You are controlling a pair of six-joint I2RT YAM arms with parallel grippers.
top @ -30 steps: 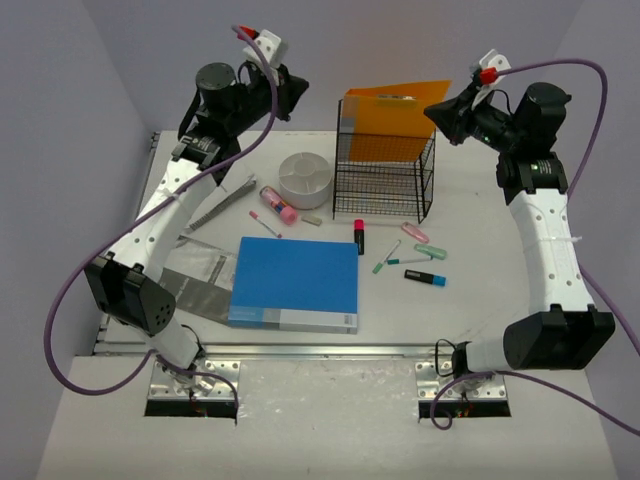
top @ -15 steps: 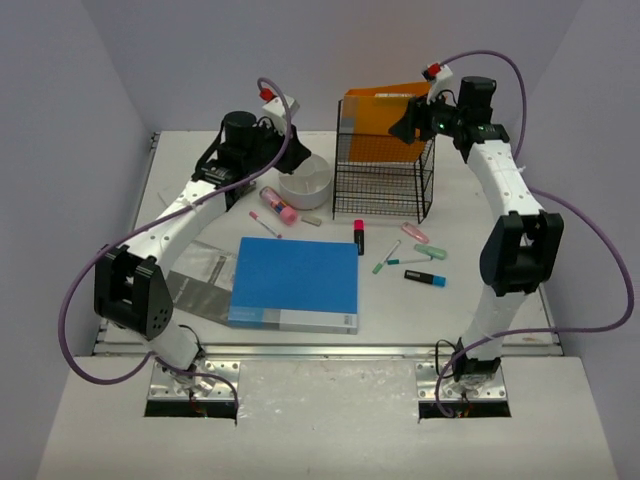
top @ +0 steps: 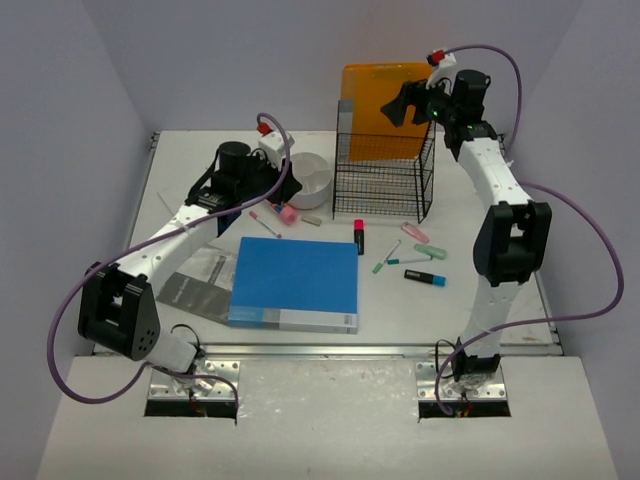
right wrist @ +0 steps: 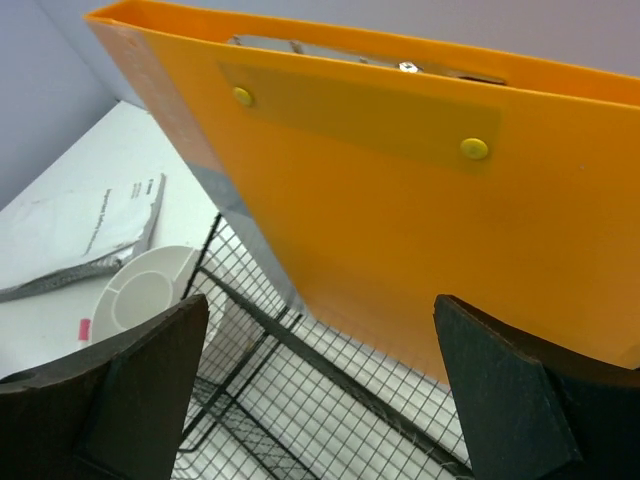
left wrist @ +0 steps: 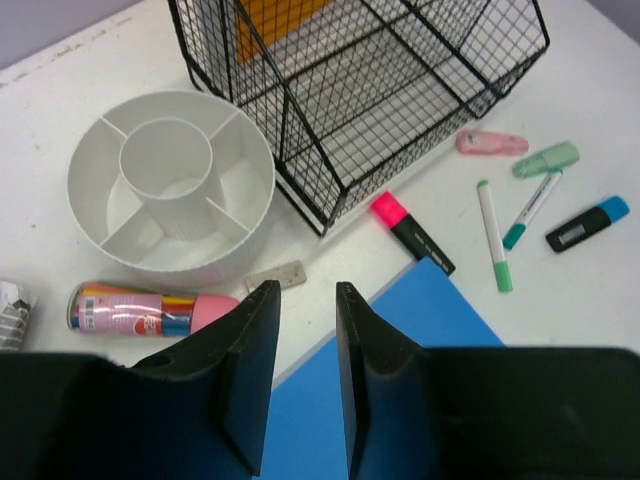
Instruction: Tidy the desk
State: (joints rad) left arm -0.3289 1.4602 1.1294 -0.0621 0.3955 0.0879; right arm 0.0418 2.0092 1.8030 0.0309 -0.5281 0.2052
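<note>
The white bench (top: 500, 310) spreads ahead of both arm bases, with lavender walls (top: 80, 120) on three sides and a metal rail (top: 380, 350) along its near edge. The left tool (left wrist: 305, 292) hangs well above the table near the far edge of a blue folder (top: 297, 283), its fingers parted by a narrow gap and gripping nothing. A pink pen tube (left wrist: 150, 310) lies below it, and a round white organizer (left wrist: 170, 180) sits just beyond. The right tool (right wrist: 320, 300) is high at the back, spread wide and released. It faces an orange folder (right wrist: 400, 220) that stands upright in a wire rack (top: 385, 190). A pink highlighter (top: 358, 237) lies at the blue folder's far right corner, and a blue highlighter (top: 425, 278) lies farther right. A booklet (top: 200, 283) lies against the blue folder's left side.
</note>
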